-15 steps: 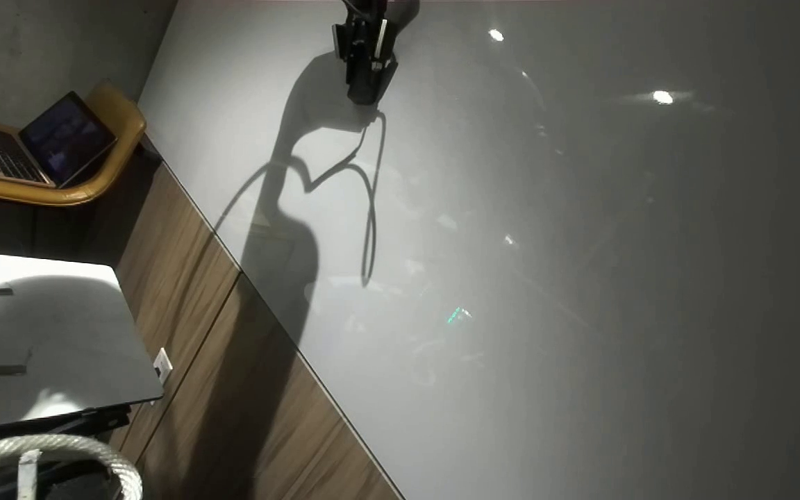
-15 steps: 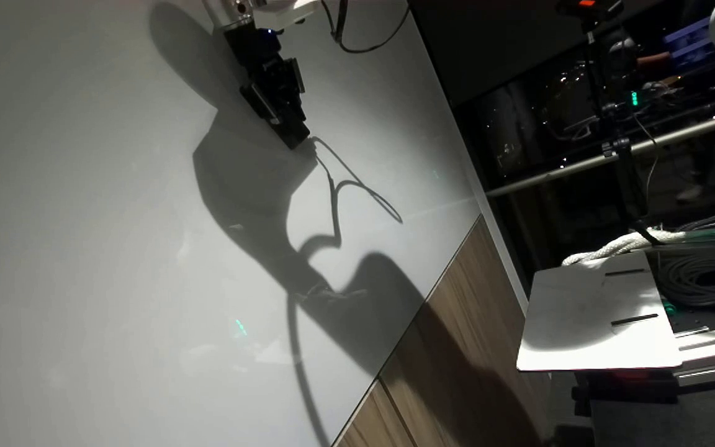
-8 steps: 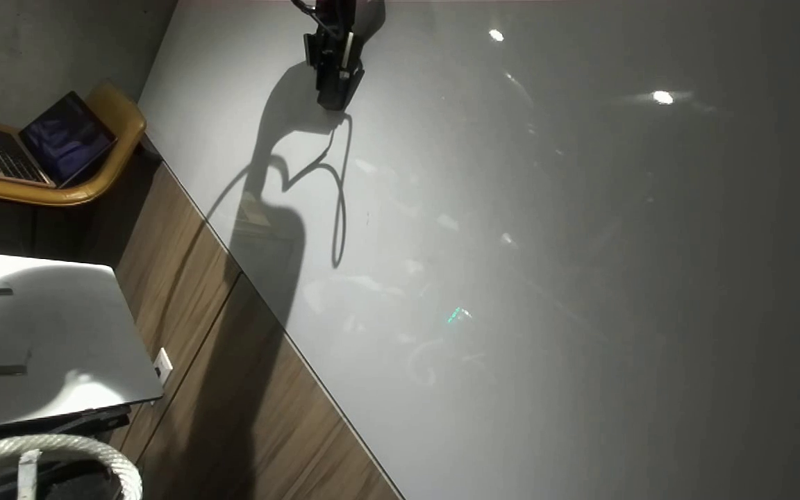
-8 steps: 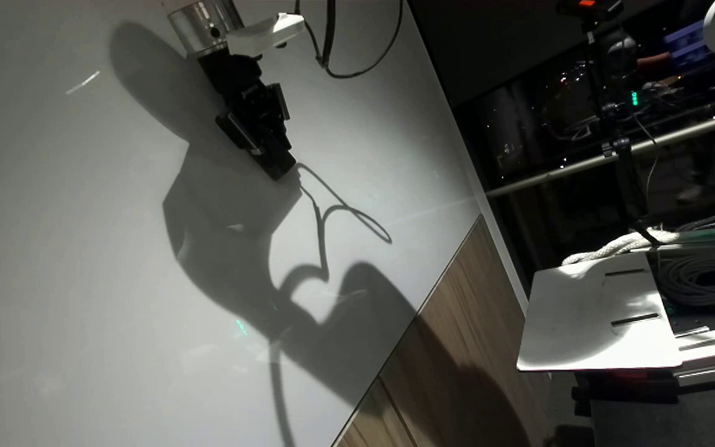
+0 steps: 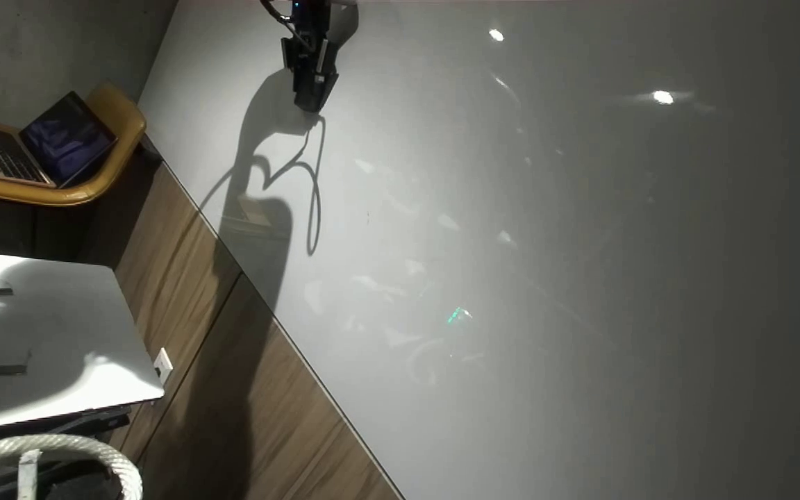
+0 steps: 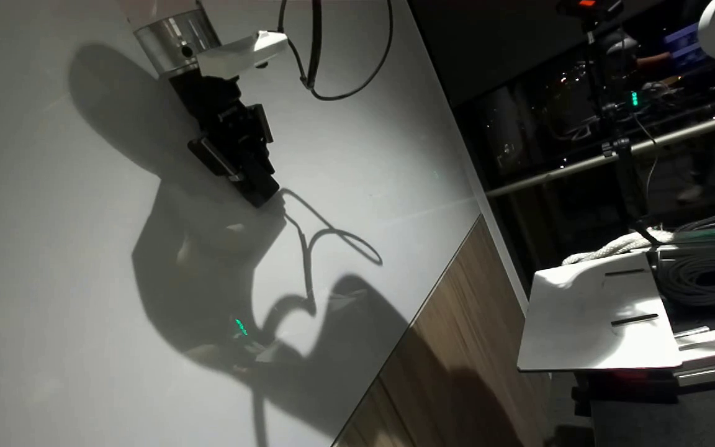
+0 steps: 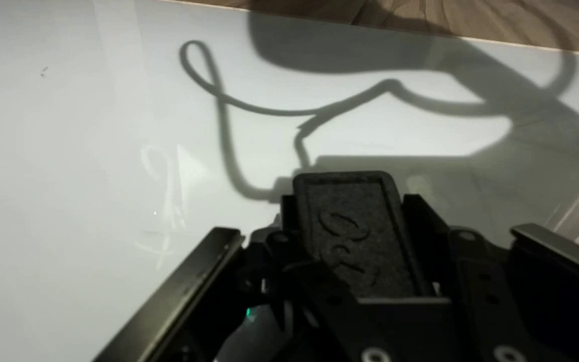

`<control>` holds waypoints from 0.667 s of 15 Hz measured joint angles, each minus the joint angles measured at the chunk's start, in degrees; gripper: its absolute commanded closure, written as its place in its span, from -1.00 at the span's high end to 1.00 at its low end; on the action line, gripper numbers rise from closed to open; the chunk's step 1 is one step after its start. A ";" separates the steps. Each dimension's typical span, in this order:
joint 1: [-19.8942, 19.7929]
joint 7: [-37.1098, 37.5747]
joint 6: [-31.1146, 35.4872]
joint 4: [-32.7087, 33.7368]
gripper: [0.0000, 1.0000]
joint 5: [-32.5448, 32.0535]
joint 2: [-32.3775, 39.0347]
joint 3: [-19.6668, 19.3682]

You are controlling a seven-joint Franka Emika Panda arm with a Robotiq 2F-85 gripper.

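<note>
The black two-fingered gripper [image 7: 351, 203] stands before a large, glossy, pale-grey panel [image 5: 580, 278]. In the wrist view, its fingers [image 7: 425, 226] are closed on the two long sides of a dark grey, rectangular, round-cornered block [image 7: 355, 236] with curved markings on its face. The block projects past the fingertips; whether it touches the panel cannot be told. Above the block in that view lie a thin looped shadow [image 7: 352, 102] and a broad shadow [image 7: 329, 45], the latter reaching the brown wood-grained boarding [image 5: 330, 430] along the panel's edge. In an exterior view, a black cable [image 6: 316, 43] hangs beside the silver cylindrical wrist [image 6: 165, 45]. Well apart, an open laptop [image 5: 63, 142] rests on a mustard-yellow chair [image 5: 119, 114].
</note>
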 measured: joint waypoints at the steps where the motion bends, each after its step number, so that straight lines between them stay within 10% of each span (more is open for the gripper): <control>1: 0.56 0.01 0.32 0.16 -0.43 -0.03 0.59 0.05; 10: 1.72 -1.27 0.99 -1.18 -0.43 1.52 1.90 0.14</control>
